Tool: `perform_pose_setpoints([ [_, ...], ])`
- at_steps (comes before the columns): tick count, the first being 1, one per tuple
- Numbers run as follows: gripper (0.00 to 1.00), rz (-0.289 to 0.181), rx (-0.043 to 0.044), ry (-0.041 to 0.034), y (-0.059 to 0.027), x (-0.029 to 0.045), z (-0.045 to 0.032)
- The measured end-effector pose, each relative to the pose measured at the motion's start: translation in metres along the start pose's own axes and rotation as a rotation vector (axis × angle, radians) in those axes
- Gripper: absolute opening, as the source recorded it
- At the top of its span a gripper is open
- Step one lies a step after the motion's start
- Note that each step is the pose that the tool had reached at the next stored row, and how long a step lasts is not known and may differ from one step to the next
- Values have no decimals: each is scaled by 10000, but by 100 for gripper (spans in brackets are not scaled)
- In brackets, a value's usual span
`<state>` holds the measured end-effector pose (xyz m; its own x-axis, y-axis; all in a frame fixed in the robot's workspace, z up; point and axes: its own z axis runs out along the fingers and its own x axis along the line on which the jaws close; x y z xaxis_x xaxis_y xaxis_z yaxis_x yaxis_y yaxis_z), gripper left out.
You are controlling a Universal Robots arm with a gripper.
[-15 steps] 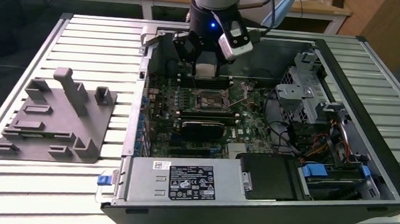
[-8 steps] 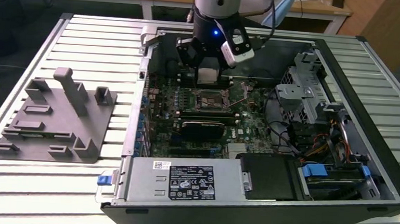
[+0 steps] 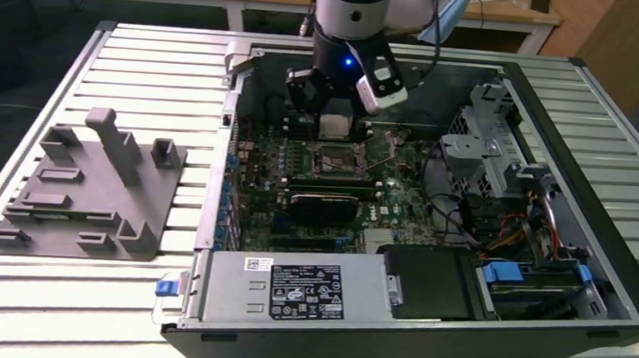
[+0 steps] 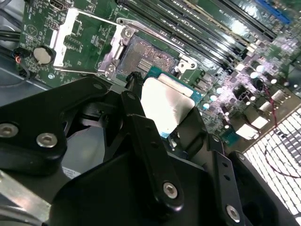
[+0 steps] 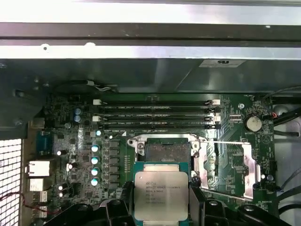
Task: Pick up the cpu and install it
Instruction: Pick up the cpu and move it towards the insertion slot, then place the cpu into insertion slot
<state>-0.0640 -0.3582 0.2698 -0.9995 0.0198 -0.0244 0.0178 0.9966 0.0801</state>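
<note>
My gripper [image 3: 335,120] hangs inside the open computer case, shut on the cpu [image 3: 334,126], a small flat square chip with a silvery metal top. In the first wrist view the cpu [image 5: 161,195] sits between two black fingers [image 5: 116,207] just short of the open socket [image 5: 167,150]. The second wrist view shows the cpu [image 4: 165,104] tilted, held a little above the board beside the bare socket [image 4: 146,59]. The socket [image 3: 336,158] lies just below the gripper in the exterior view, its metal load plate [image 5: 231,161] swung open to one side.
A grey plastic tray [image 3: 83,191] with upright posts lies outside the case at the exterior view's left. Memory slots [image 5: 155,113] run beside the socket. A power supply [image 3: 290,289], cables and a drive cage [image 3: 487,139] crowd the case's front and right.
</note>
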Motion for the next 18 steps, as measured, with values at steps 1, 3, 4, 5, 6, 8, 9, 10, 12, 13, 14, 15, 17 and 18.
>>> perform_pose_setpoints([
  [1, 55, -1, 0, 0, 6, -3, 15],
  [3, 55, -1, 0, -1, 20, -8, 46],
  [4, 55, -2, 4, 0, 28, -13, 62],
  [5, 55, -2, 9, -1, 36, -21, 79],
  [6, 55, -1, 14, -1, 41, -29, 94],
  [8, 55, -1, 21, 0, 45, -46, 129],
  [9, 55, -1, 22, -1, 45, -53, 148],
  [10, 55, -1, 22, -1, 44, -61, 166],
  [12, 55, -2, 22, -1, 41, -74, 203],
  [13, 55, -1, 23, -1, 40, -75, 214],
  [14, 55, -1, 24, 0, 40, -75, 215],
  [15, 55, 0, 24, 0, 40, -75, 215],
  [17, 55, -1, 24, -1, 40, -76, 219],
  [18, 55, -1, 24, -1, 40, -76, 219],
])
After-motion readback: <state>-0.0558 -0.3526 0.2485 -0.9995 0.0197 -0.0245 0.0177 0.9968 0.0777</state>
